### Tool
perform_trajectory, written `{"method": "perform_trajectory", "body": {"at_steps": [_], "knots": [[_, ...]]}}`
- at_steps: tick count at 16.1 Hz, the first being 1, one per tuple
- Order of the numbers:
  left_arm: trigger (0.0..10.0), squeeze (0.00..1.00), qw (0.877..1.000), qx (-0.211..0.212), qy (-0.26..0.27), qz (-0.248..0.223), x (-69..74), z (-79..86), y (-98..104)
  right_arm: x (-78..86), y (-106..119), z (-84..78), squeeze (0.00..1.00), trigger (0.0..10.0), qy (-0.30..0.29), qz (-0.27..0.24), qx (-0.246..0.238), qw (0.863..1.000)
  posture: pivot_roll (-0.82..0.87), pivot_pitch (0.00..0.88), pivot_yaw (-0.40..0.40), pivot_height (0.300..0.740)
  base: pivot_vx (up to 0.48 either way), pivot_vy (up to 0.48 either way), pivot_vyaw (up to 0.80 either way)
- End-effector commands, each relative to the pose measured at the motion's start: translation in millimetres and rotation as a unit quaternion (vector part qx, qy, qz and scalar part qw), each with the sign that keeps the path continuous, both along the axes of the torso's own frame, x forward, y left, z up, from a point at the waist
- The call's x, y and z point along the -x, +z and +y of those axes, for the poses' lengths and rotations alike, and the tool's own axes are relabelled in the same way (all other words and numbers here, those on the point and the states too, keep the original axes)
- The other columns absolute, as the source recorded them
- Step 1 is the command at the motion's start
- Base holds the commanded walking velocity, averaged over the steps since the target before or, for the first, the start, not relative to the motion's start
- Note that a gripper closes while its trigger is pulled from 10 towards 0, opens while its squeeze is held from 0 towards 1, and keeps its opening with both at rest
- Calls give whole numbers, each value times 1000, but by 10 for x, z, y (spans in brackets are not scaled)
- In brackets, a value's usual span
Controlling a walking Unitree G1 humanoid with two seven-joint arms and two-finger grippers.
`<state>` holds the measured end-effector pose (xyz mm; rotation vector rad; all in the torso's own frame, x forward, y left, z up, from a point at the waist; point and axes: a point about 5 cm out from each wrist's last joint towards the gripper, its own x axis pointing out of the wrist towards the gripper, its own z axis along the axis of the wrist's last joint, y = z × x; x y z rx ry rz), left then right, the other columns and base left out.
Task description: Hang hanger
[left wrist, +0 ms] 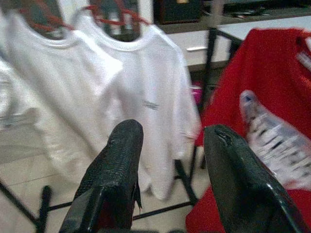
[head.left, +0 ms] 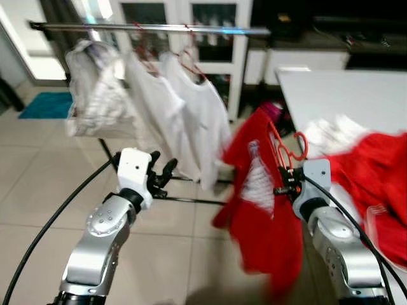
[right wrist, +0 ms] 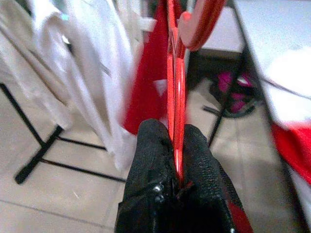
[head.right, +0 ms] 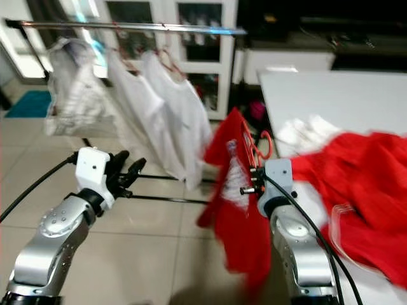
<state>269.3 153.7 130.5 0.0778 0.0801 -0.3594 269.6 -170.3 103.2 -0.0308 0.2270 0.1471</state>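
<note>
Carrying step: the right gripper [right wrist: 176,160] is holding a red hanger [head.left: 284,145] with a red shirt [head.left: 264,216] draped on it, near the table [head.left: 356,95] — its fingers [right wrist: 150,160] are clamping the hanger's wire. Next, I judge, the hook needs lifting over the rail [head.left: 152,27] beside the white shirts [head.left: 191,114] — the left gripper [left wrist: 170,179] is hovering empty, fingers apart

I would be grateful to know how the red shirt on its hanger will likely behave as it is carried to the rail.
The red shirt drapes limp, so it will probably sway. The red hanger, pinched by the right end effector, looks thin and may pivot.
</note>
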Motion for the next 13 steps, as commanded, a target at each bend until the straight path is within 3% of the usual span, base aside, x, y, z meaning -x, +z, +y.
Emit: {"method": "perform_trajectory", "body": {"at_steps": [1,13], "knots": [[10000,0,1000,-5,11,5,5,80,-22,-22,83,85,0,10000,15,-22,-5,1000,-48,60,40,740,337,0,0],[10000,0,1000,-15,5,8,44,89,-53,-73,88,112,0,10000,21,-29,11,999,-33,35,18,740,338,0,0]]}}
